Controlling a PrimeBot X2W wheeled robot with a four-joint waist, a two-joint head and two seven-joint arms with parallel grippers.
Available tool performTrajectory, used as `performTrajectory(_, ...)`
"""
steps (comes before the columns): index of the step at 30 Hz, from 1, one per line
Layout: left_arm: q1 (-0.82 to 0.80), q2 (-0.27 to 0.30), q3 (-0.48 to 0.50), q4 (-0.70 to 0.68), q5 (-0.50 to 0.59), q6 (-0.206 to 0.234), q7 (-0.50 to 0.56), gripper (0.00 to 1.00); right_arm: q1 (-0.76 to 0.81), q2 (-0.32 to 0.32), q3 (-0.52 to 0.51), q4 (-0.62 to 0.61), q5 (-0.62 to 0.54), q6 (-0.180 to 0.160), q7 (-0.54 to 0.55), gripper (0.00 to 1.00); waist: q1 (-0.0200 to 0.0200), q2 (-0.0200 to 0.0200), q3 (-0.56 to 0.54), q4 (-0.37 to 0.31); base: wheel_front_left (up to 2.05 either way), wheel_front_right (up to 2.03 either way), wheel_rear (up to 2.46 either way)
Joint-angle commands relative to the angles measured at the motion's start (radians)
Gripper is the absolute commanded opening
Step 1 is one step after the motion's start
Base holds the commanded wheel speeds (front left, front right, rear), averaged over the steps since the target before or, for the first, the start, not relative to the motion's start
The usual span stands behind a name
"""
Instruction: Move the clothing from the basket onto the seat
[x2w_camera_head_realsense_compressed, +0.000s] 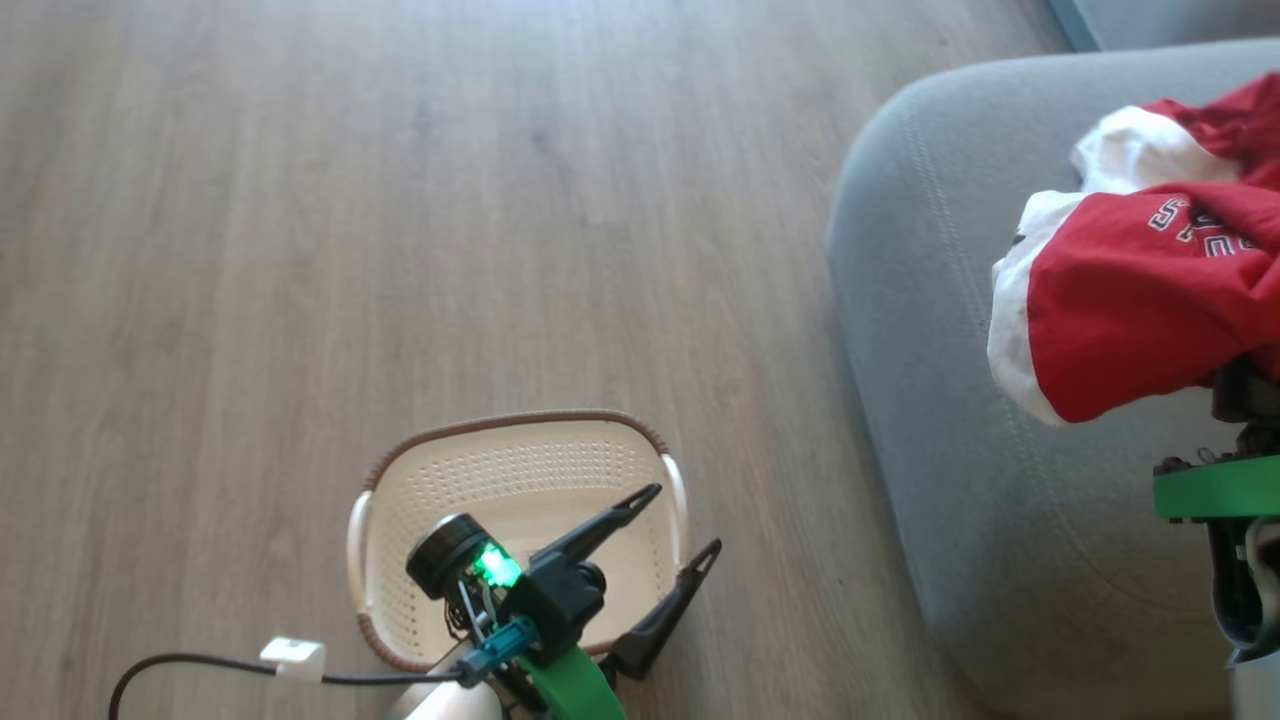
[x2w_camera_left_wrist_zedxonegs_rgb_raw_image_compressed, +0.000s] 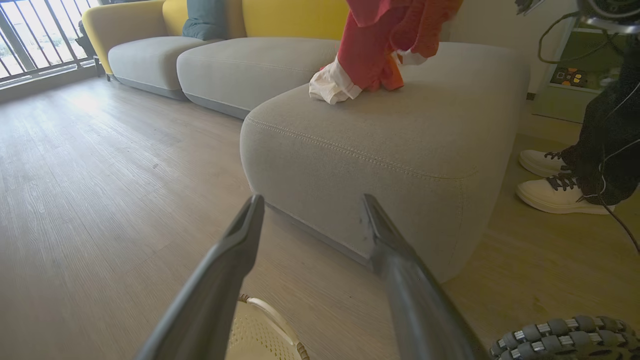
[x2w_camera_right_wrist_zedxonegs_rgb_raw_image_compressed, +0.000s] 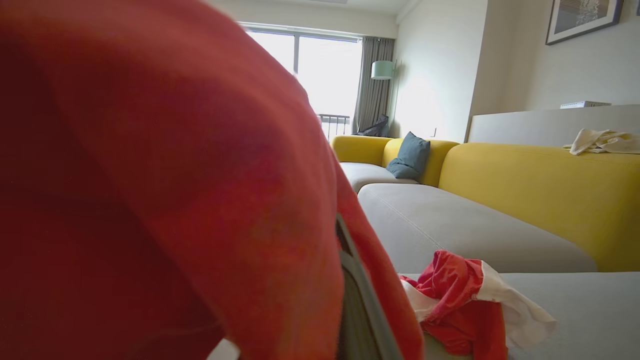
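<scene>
Red-and-white garment (x2w_camera_head_realsense_compressed: 1140, 290) bunched, hanging over grey seat (x2w_camera_head_realsense_compressed: 930, 330), white cuff touching cushion. Second red garment (x2w_camera_right_wrist_zedxonegs_rgb_raw_image_compressed: 465, 300) lies beside it. Right gripper (x2w_camera_right_wrist_zedxonegs_rgb_raw_image_compressed: 356, 300) buried under cloth, gripping it. Left gripper (x2w_camera_head_realsense_compressed: 685, 518) spread wide, empty, above basket (x2w_camera_head_realsense_compressed: 520, 420).

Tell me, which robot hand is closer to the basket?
The left. The left hand hovers open just above the basket; the right hand is off over the seat, covered by red clothing.

Red garment (x2w_camera_head_realsense_compressed: 1140, 300) covers right gripper (x2w_camera_head_realsense_compressed: 1243, 392): fingertips buried, jaws closed on cloth. Garment cut by right frame edge. Left gripper (x2w_camera_head_realsense_compressed: 685, 518) masks near rim of basket (x2w_camera_head_realsense_compressed: 520, 455). Person (x2w_camera_left_wrist_zedxonegs_rgb_raw_image_compressed: 607, 145) cropped to legs.
</scene>
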Motion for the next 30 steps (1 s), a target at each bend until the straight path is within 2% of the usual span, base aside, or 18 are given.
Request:
performTrajectory(1,-0.033,0.008,0.040,-0.035,0.002,-0.001,-0.005,1.00,-0.025,-0.006,0.008,-0.042,-0.013,0.000,-0.002,0.00,0.0000,0.0000,0.017,-0.033,0.00,0.00,0.00)
performTrajectory(13,-0.069,0.017,0.008,-0.067,0.018,-0.001,-0.005,1.00,-0.025,0.011,-0.052,-0.066,-0.022,0.000,-0.007,0.00,0.0000,0.0000,0.071,-0.230,0.00,0.00,0.00)
performTrajectory(14,-0.069,0.017,0.008,-0.067,0.018,-0.001,-0.005,1.00,-0.025,0.011,-0.052,-0.066,-0.022,0.000,-0.007,0.00,0.0000,0.0000,0.071,-0.230,0.00,0.00,0.00)
performTrajectory(21,-0.054,0.011,0.004,-0.075,0.024,-0.001,-0.005,1.00,-0.007,0.028,-0.075,-0.063,-0.016,0.000,-0.012,0.00,0.0000,0.0000,0.051,-0.342,0.00,0.00,0.00)
performTrajectory(30,-0.041,0.000,0.000,-0.083,0.040,-0.001,-0.005,1.00,0.031,0.049,-0.114,-0.064,-0.005,0.000,-0.017,0.00,0.0000,0.0000,0.044,-0.411,0.00,0.00,0.00)
